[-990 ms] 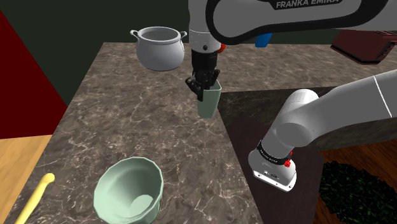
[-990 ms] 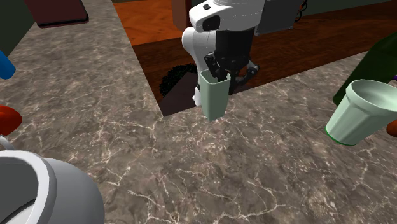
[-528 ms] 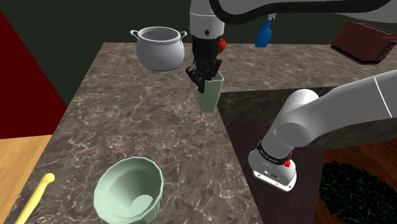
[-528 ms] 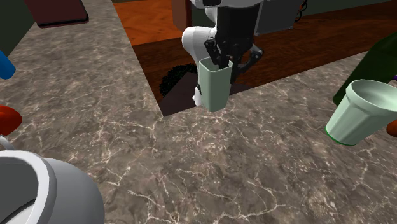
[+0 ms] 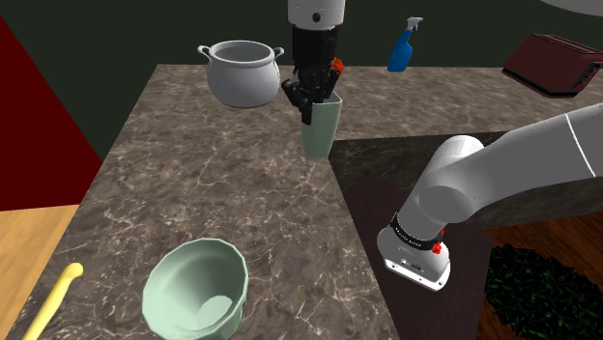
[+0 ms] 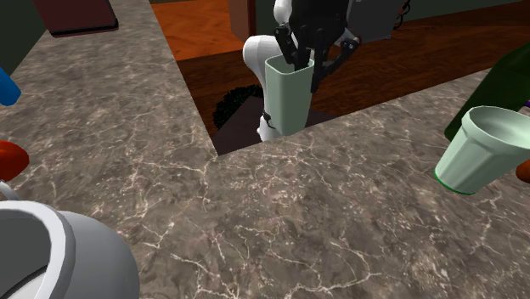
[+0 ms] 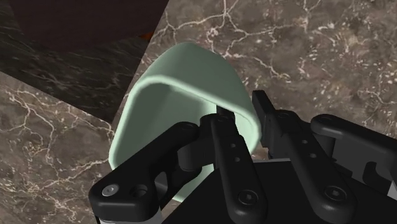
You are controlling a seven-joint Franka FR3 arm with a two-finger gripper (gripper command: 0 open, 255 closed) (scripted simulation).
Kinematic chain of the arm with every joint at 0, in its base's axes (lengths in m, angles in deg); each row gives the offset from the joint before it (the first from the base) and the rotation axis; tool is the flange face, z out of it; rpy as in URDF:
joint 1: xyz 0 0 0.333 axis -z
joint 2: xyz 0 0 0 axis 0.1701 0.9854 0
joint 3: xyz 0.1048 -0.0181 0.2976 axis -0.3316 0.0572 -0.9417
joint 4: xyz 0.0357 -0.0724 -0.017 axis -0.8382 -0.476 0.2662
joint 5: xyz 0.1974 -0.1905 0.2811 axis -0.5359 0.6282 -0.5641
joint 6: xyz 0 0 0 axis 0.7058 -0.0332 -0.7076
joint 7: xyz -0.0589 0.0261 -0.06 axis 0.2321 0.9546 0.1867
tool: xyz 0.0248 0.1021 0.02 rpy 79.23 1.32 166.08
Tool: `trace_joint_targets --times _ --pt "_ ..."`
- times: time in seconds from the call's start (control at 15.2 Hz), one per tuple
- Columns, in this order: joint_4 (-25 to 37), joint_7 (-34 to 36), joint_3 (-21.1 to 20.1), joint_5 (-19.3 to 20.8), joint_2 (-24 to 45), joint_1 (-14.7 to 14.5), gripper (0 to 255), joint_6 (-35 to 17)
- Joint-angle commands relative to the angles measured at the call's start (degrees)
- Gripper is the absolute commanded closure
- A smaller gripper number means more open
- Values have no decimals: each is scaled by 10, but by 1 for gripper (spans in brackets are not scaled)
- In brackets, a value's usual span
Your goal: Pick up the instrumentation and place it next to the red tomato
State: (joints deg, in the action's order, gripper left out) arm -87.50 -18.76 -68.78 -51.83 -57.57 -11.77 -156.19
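The instrumentation is a tall pale green beaker (image 5: 319, 130), hanging upright above the marble counter's inner corner. My gripper (image 5: 311, 97) is shut on its rim, one finger inside and one outside. In the second exterior view the beaker (image 6: 286, 98) hangs under the gripper (image 6: 304, 61), lifted off the counter. From the wrist, the beaker's open mouth (image 7: 191, 83) sits right before the gripper (image 7: 249, 127), whose fingers pinch its wall. The red tomato (image 5: 337, 66) peeks out just behind the gripper; it also lies at the second exterior view's left edge (image 6: 10, 157).
A grey pot (image 5: 242, 72) stands at the back of the counter (image 5: 213, 184), near the tomato. A pale green bowl (image 5: 196, 290) sits at the front. A blue spray bottle (image 5: 403, 46) and a dark red toaster (image 5: 551, 63) stand far right. A yellow object (image 5: 53, 299) lies at the lower left.
The gripper has risen with the beaker and carried it a little toward the back of the counter, closer to the tomato.
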Motion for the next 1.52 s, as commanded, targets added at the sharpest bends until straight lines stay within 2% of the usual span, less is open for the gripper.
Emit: trace_joint_targets --times 0.0,1.45 --pt "15 1 2 1 -1 0 255 16" --pt "238 19 14 18 66 10 255 173"
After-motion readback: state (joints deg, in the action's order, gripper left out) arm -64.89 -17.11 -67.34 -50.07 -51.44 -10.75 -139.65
